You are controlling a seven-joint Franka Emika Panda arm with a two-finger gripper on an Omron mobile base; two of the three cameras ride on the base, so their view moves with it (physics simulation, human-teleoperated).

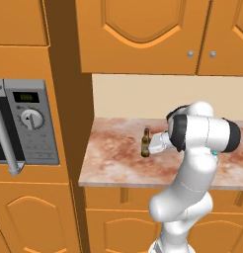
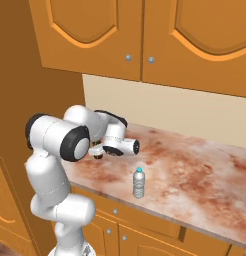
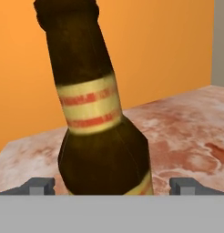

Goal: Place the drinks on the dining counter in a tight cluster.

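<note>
End effector spread wide around the brown bottle, nothing gripped yet.

Nearest us, the end effector (image 3: 112, 185) is released, one fingertip each side of the brown bottle (image 3: 98, 132), which stands upright on the narrow bench (image 1: 113, 163). We judge an off-centre close could tip it. Farther along, the water bottle (image 2: 138, 183) stands well apart.

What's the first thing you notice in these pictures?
The big white robot arm stands before the marbled counter, reaching at a brown bottle standing there. Up close, the open pincer has a fingertip either side of that bottle. A small water bottle with a blue cap stands near the counter's front edge.
</note>
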